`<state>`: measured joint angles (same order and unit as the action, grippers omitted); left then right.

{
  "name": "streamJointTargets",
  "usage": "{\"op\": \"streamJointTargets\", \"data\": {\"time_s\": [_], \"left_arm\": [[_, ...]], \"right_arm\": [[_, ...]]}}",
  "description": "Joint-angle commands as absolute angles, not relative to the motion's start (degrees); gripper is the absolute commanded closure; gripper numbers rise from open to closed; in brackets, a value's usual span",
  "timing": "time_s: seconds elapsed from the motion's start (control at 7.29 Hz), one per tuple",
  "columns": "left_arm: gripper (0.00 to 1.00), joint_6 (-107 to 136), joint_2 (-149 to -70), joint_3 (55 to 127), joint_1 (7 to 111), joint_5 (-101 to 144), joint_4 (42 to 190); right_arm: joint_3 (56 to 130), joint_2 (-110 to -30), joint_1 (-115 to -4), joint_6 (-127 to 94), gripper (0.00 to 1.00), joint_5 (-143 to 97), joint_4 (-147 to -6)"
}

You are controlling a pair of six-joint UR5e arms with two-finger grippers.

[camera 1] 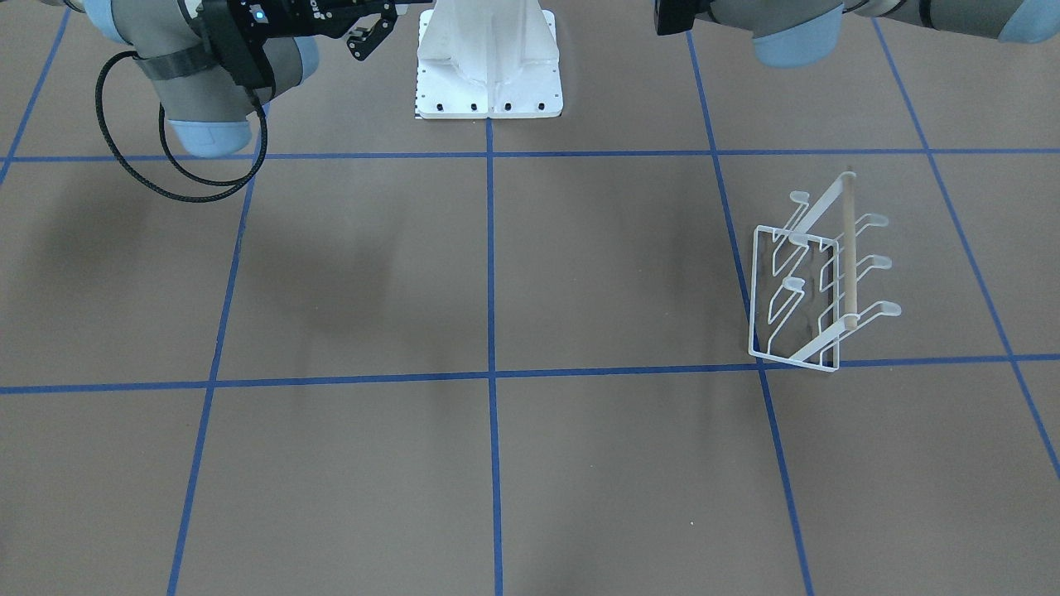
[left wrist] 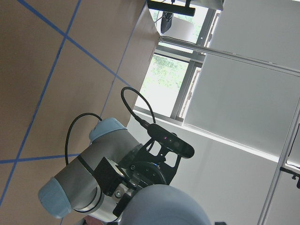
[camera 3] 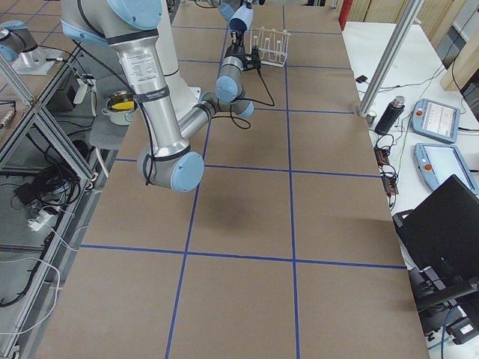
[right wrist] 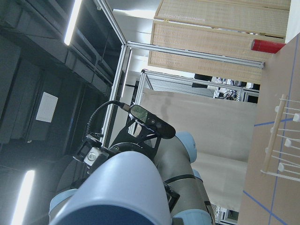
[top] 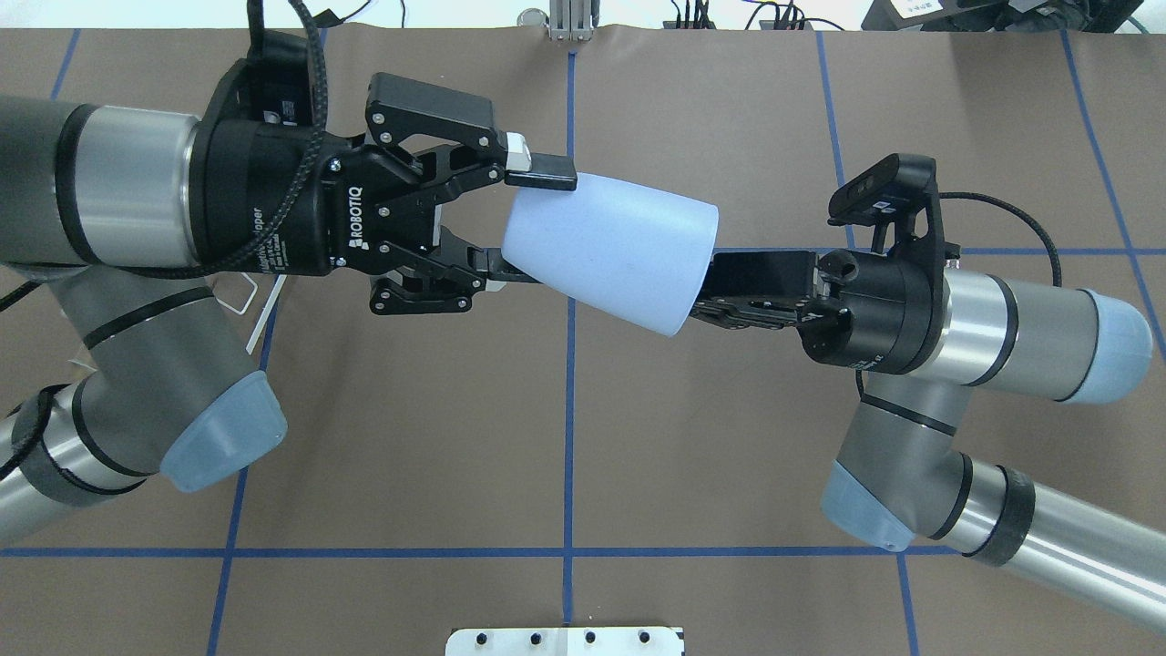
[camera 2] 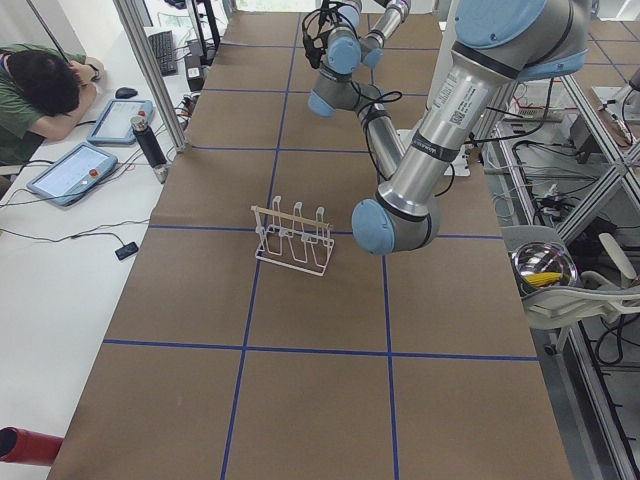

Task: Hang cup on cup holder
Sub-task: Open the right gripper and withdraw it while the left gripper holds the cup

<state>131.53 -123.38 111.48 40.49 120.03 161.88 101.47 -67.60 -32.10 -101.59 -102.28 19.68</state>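
Note:
The light-blue cup (top: 610, 246) hangs on its side in the air between my two grippers. My left gripper (top: 521, 220) has its pads against both sides of the cup's narrow base. My right gripper (top: 720, 290) grips the cup's wide rim, with its fingertips hidden by the cup. The cup fills the bottom of the left wrist view (left wrist: 164, 206) and of the right wrist view (right wrist: 122, 187). The white wire cup holder (camera 1: 820, 273) with its wooden dowel stands on the table below my left arm. Its prongs hold nothing.
The robot's white base plate (camera 1: 489, 74) sits at the table's middle edge. Brown paper with blue tape lines covers the table. In the overhead view my left arm hides most of the rack (top: 258, 308). Tablets and an operator are on a side desk (camera 2: 85, 150).

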Motion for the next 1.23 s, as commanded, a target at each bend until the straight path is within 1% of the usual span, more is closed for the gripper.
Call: {"op": "streamJointTargets", "data": {"time_s": [0.0,0.14,0.27,0.55,0.69,0.96,1.1], "left_arm": [[0.82,134.27,-123.31,111.8,40.43,120.06,161.89],[0.93,134.56,-123.31,111.8,40.43,120.06,161.89],[1.0,134.47,-123.31,111.8,40.43,119.97,161.89],[1.0,134.3,-123.05,111.71,40.52,120.06,161.81],[1.0,133.86,-122.79,111.8,40.69,120.06,161.81],[1.0,133.59,-122.52,111.53,43.48,119.97,161.2],[1.0,133.51,-122.17,111.19,46.9,120.41,160.93]], "right_arm": [[101.77,-67.67,-31.99,-101.6,0.0,-102.13,19.6],[102.04,-67.68,-32.08,-101.69,0.0,-101.95,19.6],[102.04,-67.68,-32.08,-101.69,0.0,-102.04,19.69],[103.52,-69.77,-32.43,-101.95,0.0,-102.13,19.69],[103.97,-71.61,-34.43,-101.95,0.0,-102.56,19.43],[102.84,-77.67,-42.58,-101.78,0.0,-106.14,18.63],[100.31,-78.13,-48.46,-101.78,0.0,-110.87,16.72]]}}
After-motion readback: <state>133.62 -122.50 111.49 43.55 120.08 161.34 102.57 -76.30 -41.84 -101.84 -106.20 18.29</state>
